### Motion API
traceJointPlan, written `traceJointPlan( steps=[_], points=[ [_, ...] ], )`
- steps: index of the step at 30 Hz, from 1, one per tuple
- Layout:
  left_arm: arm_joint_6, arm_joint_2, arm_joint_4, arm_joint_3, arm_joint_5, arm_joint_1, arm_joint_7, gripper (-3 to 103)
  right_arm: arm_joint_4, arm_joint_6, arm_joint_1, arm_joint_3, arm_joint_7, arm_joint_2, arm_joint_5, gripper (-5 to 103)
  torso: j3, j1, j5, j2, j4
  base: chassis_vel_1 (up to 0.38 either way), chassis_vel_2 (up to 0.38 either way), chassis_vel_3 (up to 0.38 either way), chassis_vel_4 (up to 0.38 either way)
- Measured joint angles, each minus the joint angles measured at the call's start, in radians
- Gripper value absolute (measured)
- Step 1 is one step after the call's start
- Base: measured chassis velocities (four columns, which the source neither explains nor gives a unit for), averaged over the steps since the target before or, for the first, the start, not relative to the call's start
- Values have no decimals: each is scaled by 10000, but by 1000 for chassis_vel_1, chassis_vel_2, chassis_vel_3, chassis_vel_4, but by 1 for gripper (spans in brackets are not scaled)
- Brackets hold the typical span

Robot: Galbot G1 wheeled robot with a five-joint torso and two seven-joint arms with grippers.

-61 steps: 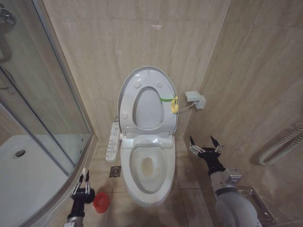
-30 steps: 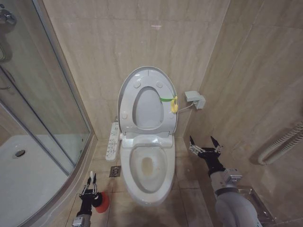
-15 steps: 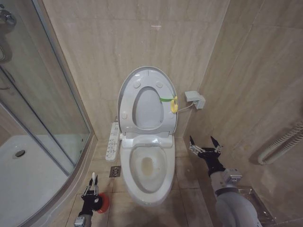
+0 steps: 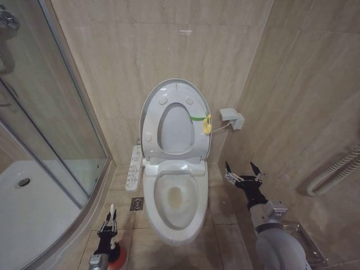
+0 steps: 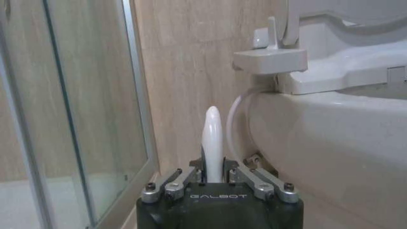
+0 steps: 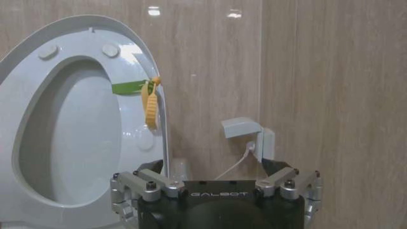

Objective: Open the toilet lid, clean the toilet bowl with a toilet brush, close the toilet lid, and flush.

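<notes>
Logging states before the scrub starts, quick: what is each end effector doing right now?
Left end effector: closed on the brush handle, beside the bowl.
Right end effector: open, holding nothing, right of the bowl.

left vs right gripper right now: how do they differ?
The left gripper is closed around the thin white stick handle of the toilet brush, low on the floor by the red cup holder. The right gripper is open and holds nothing, hanging beside the white glossy ceramic toilet bowl. Both are black with metal fingers and point toward the back wall.
</notes>
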Motion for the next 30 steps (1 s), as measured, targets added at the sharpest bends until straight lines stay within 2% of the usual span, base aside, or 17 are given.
traceJointPlan(
  steps=[20,28,30],
  points=[
    [-230,-134,1079,27,520,-445,122,19,0,0,0,0,0,0,0,100,0,0,1,0,0,0,0,0,0],
    [-113,-79,819,23,536,-166,-25,19,0,0,0,0,0,0,0,100,0,0,1,0,0,0,0,0,0],
    [-34,-65,674,6,535,-52,-38,23,0,0,-1,0,0,0,0,100,0,0,1,0,1,0,0,0,0]
  ],
)
